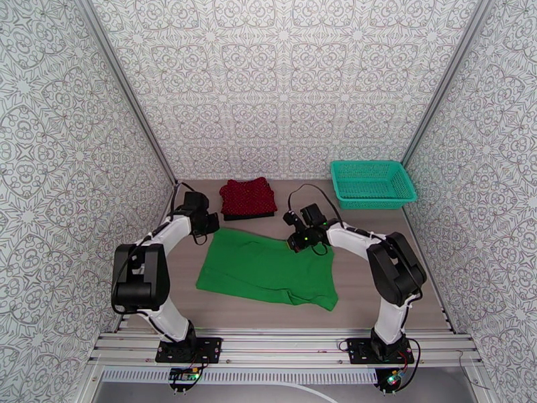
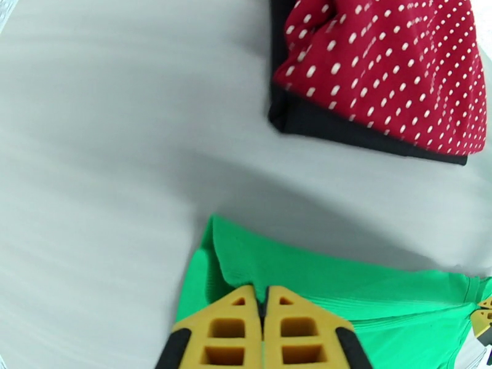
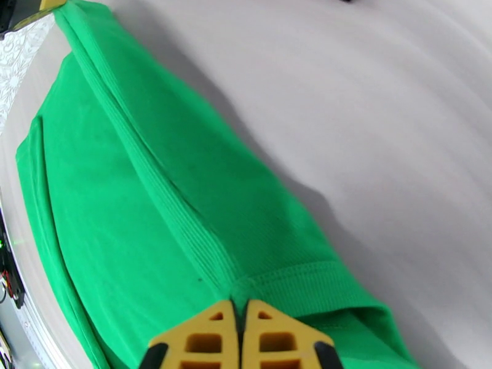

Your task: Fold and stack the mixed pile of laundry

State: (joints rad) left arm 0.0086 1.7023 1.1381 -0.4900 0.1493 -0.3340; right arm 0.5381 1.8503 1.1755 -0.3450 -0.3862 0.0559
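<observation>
The bright green garment (image 1: 268, 273) lies spread flat on the table between the arms. My left gripper (image 1: 212, 231) is shut on its far left corner; in the left wrist view the yellow fingertips (image 2: 263, 291) pinch a puckered edge of green cloth (image 2: 344, 290). My right gripper (image 1: 294, 246) is shut on the far right edge, its tips (image 3: 240, 304) closed over the hem of the green garment (image 3: 154, 179). Behind it, the dark red dotted garment (image 1: 248, 196) lies folded on top of the black garment (image 1: 248, 215), with red (image 2: 393, 69) over black (image 2: 332, 124).
A teal mesh basket (image 1: 371, 184) stands at the back right corner. Patterned walls close in the table on three sides. Bare tabletop (image 1: 382, 277) lies right of the green garment.
</observation>
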